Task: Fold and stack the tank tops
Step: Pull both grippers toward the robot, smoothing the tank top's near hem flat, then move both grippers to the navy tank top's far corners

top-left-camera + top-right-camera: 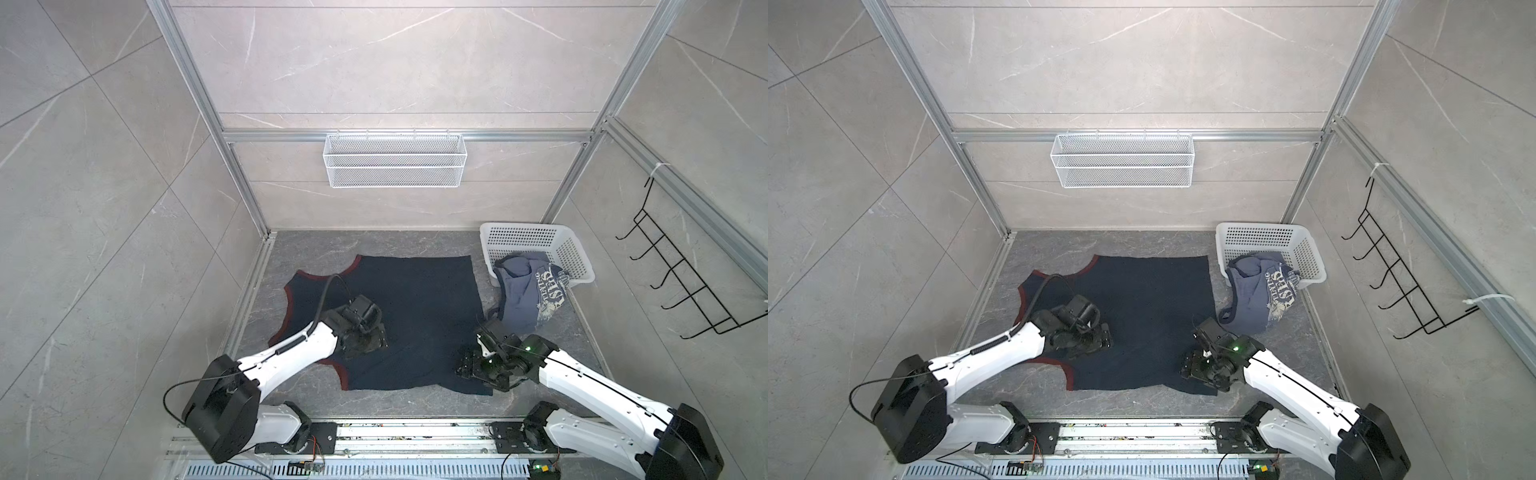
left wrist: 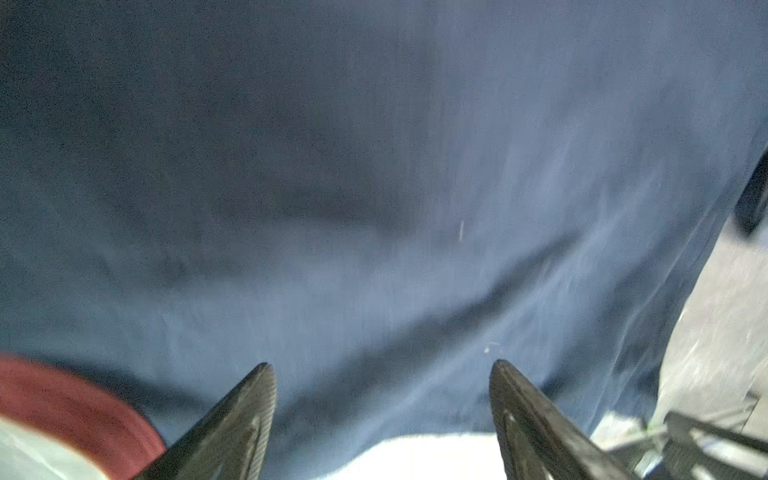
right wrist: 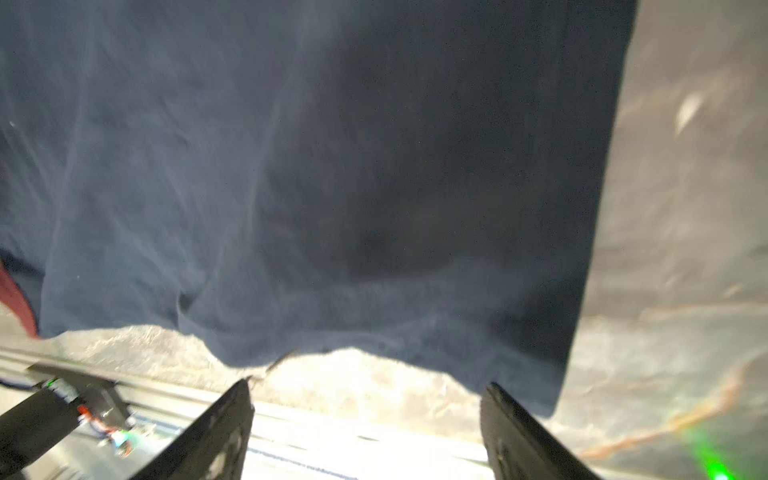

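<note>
The dark navy tank top (image 1: 415, 316) (image 1: 1150, 316) with maroon trim lies spread flat on the grey table in both top views. My left gripper (image 1: 372, 338) (image 1: 1098, 336) hovers open over its front-left part, near a maroon armhole (image 2: 62, 403). In the left wrist view the left gripper (image 2: 382, 365) has mostly navy cloth (image 2: 374, 187) beneath it. My right gripper (image 1: 463, 368) (image 1: 1187, 368) stands open at the front-right corner. In the right wrist view the right gripper (image 3: 368, 384) sits just off the cloth's edge (image 3: 332, 166). The slate-blue tank top (image 1: 528, 295) (image 1: 1258, 295) spills from the basket.
A white perforated basket (image 1: 523, 239) (image 1: 1258, 235) stands at the back right of the table. A white wire basket (image 1: 395, 160) hangs on the back wall. A black hook rack (image 1: 681, 274) hangs on the right wall. The arms' base rail (image 1: 415, 432) runs along the front.
</note>
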Motion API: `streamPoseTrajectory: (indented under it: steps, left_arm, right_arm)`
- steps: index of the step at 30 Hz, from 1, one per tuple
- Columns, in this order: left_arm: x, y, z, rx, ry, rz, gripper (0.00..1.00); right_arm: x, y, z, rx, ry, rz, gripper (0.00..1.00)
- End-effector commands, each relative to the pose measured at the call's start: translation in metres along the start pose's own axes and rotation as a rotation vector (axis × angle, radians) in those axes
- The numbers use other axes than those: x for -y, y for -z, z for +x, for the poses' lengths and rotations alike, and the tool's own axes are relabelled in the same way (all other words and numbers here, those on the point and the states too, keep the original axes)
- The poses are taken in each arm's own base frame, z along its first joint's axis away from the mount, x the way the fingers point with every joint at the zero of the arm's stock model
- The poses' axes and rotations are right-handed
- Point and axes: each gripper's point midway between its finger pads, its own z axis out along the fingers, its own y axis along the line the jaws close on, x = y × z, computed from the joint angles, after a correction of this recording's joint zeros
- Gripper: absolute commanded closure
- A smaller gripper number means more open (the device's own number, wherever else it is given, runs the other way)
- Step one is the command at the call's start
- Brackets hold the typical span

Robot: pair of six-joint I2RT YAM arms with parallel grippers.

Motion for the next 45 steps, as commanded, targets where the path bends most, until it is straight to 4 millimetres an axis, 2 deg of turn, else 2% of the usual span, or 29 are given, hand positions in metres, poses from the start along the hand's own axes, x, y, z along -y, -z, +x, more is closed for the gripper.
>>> streamPoseTrajectory:
  steps: [1, 5, 11, 13, 17, 21, 32, 36, 38, 43, 45]
  left_arm:
    - [-0.001, 0.007, 0.019, 0.033, 0.085, 0.001, 0.17]
    - [-0.017, 0.003, 0.033, 0.023, 0.078, -0.025, 0.17]
    - [-0.043, -0.016, 0.046, -0.004, 0.076, -0.083, 0.17]
    - [-0.050, -0.022, 0.050, -0.009, 0.084, -0.096, 0.17]
    - [-0.063, -0.028, 0.056, -0.021, 0.090, -0.130, 0.17]
    - [-0.075, -0.030, 0.061, -0.023, 0.096, -0.161, 0.17]
    - [-0.095, -0.023, 0.067, -0.007, 0.095, -0.190, 0.16]
    - [-0.083, -0.024, 0.066, -0.013, 0.070, -0.131, 0.16]
    - [-0.064, -0.016, 0.060, -0.007, 0.029, -0.071, 0.16]
    - [-0.005, 0.021, 0.035, 0.057, -0.128, 0.108, 0.15]
    - [0.001, 0.036, 0.021, 0.118, -0.177, 0.107, 0.14]
  right_arm:
    - [0.004, -0.008, 0.014, -0.064, -0.078, 0.004, 0.13]
    - [0.001, -0.014, 0.009, -0.041, -0.069, 0.004, 0.13]
    - [0.013, -0.033, 0.006, -0.028, -0.079, 0.052, 0.14]
    - [0.022, -0.035, 0.005, -0.023, -0.085, 0.098, 0.14]
    - [0.055, -0.037, 0.013, -0.036, -0.142, 0.253, 0.15]
    - [0.071, -0.036, 0.014, -0.026, -0.163, 0.331, 0.14]
    - [0.076, -0.020, 0.001, 0.033, -0.203, 0.431, 0.15]
    - [0.069, -0.016, -0.004, 0.062, -0.196, 0.396, 0.14]
    - [0.061, -0.009, -0.008, 0.081, -0.179, 0.360, 0.14]
    - [0.038, 0.024, -0.029, 0.180, -0.087, 0.302, 0.14]
    - [0.028, 0.041, -0.040, 0.227, -0.024, 0.294, 0.14]
